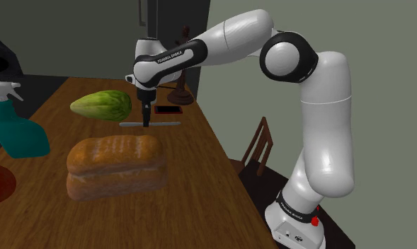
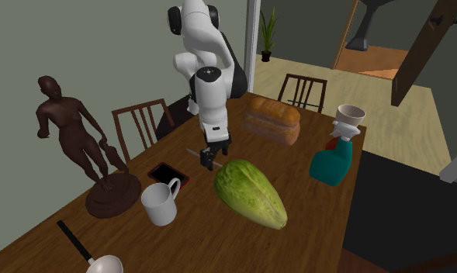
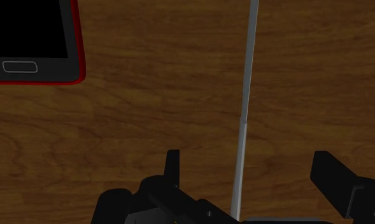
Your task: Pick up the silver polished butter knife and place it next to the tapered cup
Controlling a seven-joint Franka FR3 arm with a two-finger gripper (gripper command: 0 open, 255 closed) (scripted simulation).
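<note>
The butter knife [image 3: 245, 108] is a thin grey strip lying flat on the wooden table [image 3: 148, 127]. In the shoulder view the knife [image 1: 161, 123] lies just in front of the green vegetable. My black gripper [image 3: 249, 184] hangs low over it, open, with one finger [image 3: 172, 167] on each side of the blade and neither touching it. Seen from outside, the gripper [image 1: 146, 117] points straight down at the knife. The white cup [image 2: 160, 203] with a handle stands nearer the second exterior view's bottom, past the phone from the gripper [image 2: 209, 159].
A red-edged black phone [image 2: 168, 174] lies between knife and cup. A brown statue [image 2: 79, 147] stands beside the cup. A green leafy vegetable [image 2: 250, 192], a bread loaf [image 1: 115, 164] and a teal spray bottle [image 1: 15, 131] crowd the table. Chairs [image 2: 141, 124] line its edge.
</note>
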